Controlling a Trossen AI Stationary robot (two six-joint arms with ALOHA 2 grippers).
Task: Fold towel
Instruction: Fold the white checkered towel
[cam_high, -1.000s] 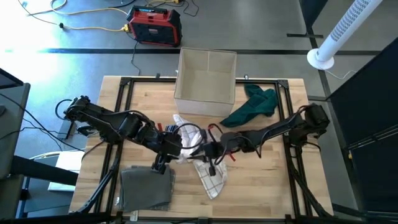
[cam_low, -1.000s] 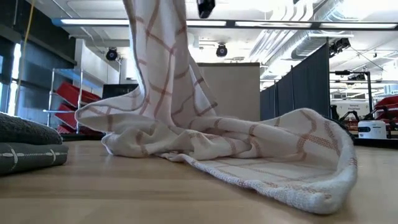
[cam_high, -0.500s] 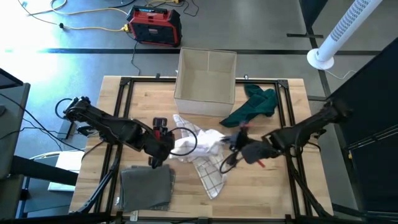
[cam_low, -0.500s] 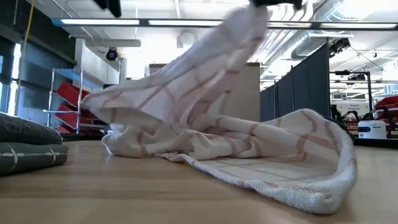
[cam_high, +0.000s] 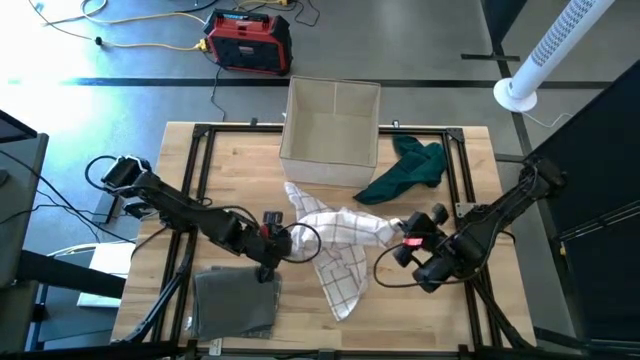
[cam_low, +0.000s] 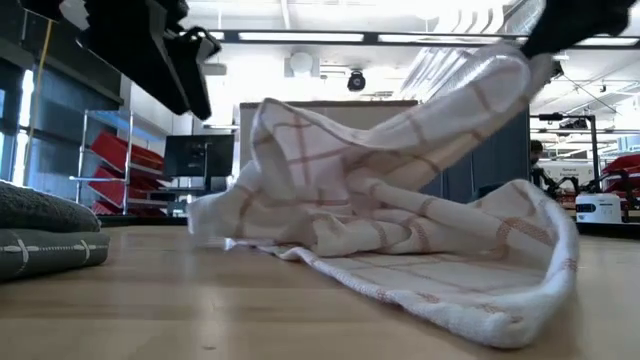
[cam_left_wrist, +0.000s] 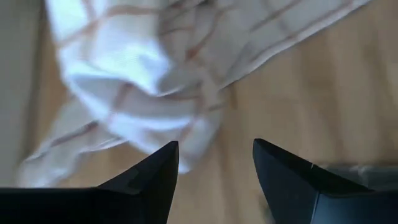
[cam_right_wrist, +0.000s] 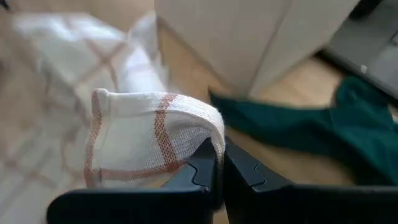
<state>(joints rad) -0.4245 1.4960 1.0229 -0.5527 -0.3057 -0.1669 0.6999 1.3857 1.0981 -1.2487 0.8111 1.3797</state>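
The gripper (cam_right_wrist: 220, 163) pinches a checked towel (cam_right_wrist: 152, 140) fold (jaws closed); a green cloth (cam_right_wrist: 323, 134) lies right, a box (cam_right_wrist: 249, 37) above.

An open cardboard box (cam_high: 331, 132) sits at the far edge of the wooden table (cam_high: 430, 310), and a dark green cloth (cam_high: 405, 170) lies crumpled just beside it. A folded grey towel (cam_high: 236, 302) rests at the near left corner. Beyond the table, a red case (cam_high: 249, 42) stands on the floor among yellow cables (cam_high: 140, 45).
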